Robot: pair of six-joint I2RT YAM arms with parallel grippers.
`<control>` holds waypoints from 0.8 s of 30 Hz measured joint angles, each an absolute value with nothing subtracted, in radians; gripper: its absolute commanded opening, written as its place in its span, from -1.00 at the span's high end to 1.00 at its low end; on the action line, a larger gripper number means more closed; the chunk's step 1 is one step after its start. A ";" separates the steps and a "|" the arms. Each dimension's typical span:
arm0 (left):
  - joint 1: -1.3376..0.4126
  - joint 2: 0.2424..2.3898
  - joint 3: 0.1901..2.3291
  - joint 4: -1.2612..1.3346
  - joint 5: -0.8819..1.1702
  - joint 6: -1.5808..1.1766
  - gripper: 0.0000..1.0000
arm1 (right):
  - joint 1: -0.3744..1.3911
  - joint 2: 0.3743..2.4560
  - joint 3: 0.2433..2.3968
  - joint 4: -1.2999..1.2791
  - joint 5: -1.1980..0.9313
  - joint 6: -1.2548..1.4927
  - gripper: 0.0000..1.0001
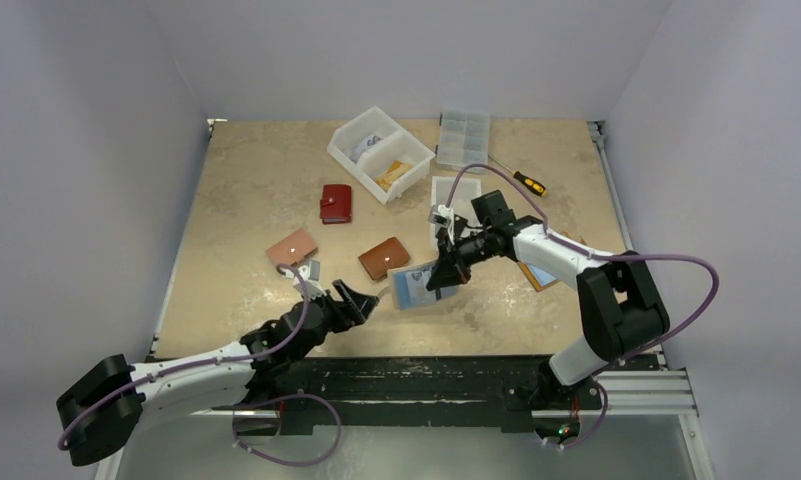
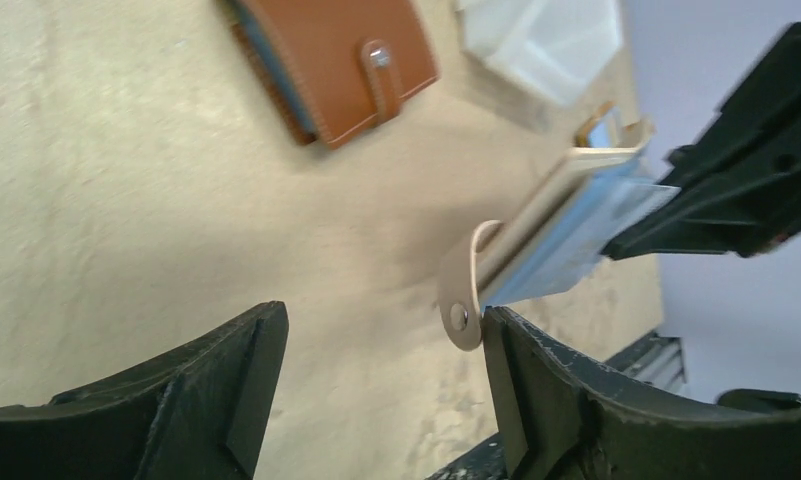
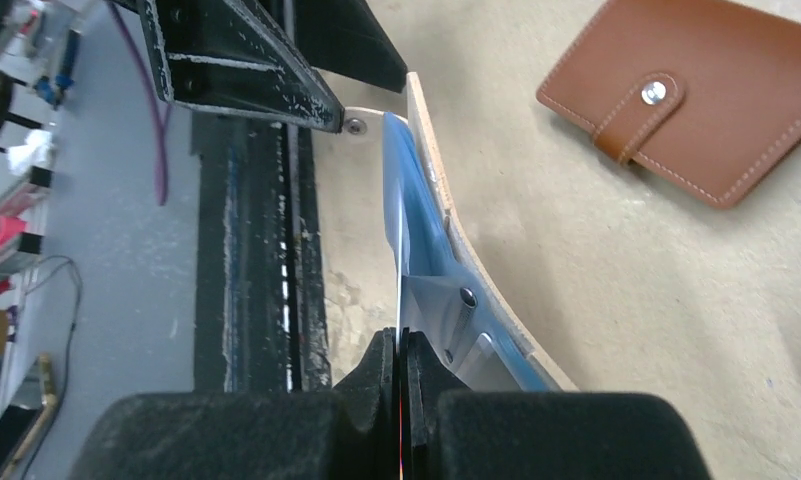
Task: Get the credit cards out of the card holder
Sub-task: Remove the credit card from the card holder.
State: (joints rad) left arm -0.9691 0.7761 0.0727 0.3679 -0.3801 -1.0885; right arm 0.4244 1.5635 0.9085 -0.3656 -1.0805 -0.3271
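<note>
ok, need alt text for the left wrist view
The left tool stands open and empty at the bottom, fingers apart over the tan table. Just beyond, the right tool holds a beige card holder by its light blue insert, its snap strap beside one left finger. A closed brown card holder lies behind.

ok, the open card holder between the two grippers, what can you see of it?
The card holder has a beige leather-like cover, curved open, with light blue sleeves or cards inside and a strap ending in a metal snap. It hangs above the table, clamped at one edge by the shut right gripper. Its strap end sits by one finger of the open left gripper; contact unclear.
</note>
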 measured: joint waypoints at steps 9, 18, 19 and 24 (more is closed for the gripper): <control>-0.969 0.786 0.098 0.161 -0.429 -1.125 -0.74 | 0.408 1.518 0.908 -0.453 -0.973 -0.438 1.00; -0.969 0.754 0.133 0.051 -0.445 -1.172 -0.98 | 0.390 1.495 0.908 -0.461 -0.967 -0.465 1.00; -0.969 0.744 0.139 0.037 -0.447 -1.181 -0.98 | 0.390 1.493 0.908 -0.462 -0.967 -0.466 1.00; -0.969 0.681 0.146 0.009 -0.449 -1.219 -0.98 | 0.389 1.473 0.908 -0.464 -0.971 -0.472 1.00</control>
